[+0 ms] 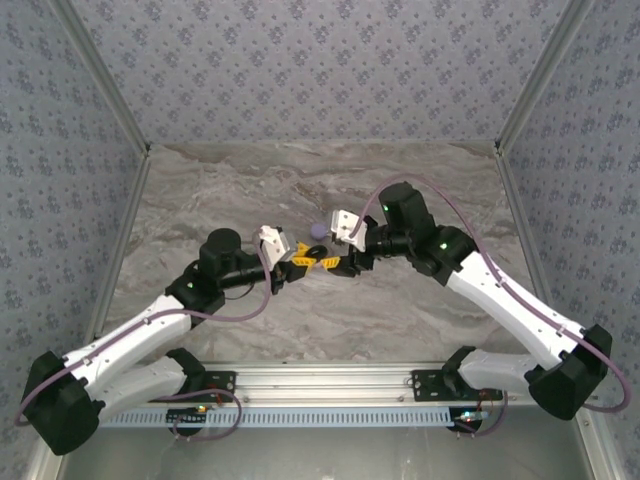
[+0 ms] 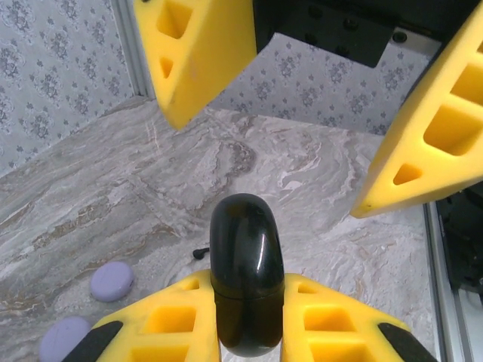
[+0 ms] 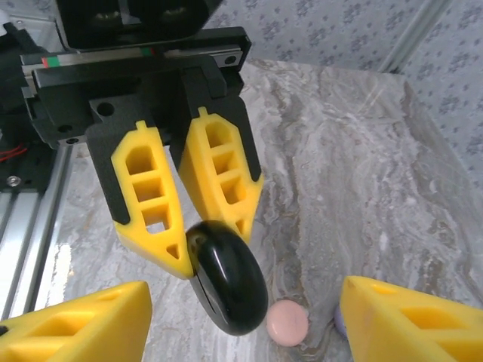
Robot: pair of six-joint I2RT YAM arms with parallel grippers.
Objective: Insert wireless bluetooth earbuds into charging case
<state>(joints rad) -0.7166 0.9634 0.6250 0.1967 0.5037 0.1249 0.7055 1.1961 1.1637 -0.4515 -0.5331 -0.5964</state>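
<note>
My left gripper (image 2: 247,292) is shut on a glossy black charging case (image 2: 247,256), held above the table with its lid seam closed. The case (image 3: 230,279) sticks out from the left gripper (image 3: 215,245) towards my right gripper (image 3: 241,335). The right gripper is open, with one yellow finger (image 3: 75,324) on each side of the case and apart from it. In the top view the two grippers (image 1: 300,262) (image 1: 338,264) meet tip to tip at the table's middle. One tiny black earbud (image 2: 200,253) lies on the marble beyond the case.
Two lilac round discs (image 2: 112,280) (image 2: 64,338) lie on the table to the left of the case. A pink disc (image 3: 287,323) lies under the right gripper. One of the lilac discs (image 1: 318,230) sits just behind the grippers. Patterned walls enclose the marble table (image 1: 250,180).
</note>
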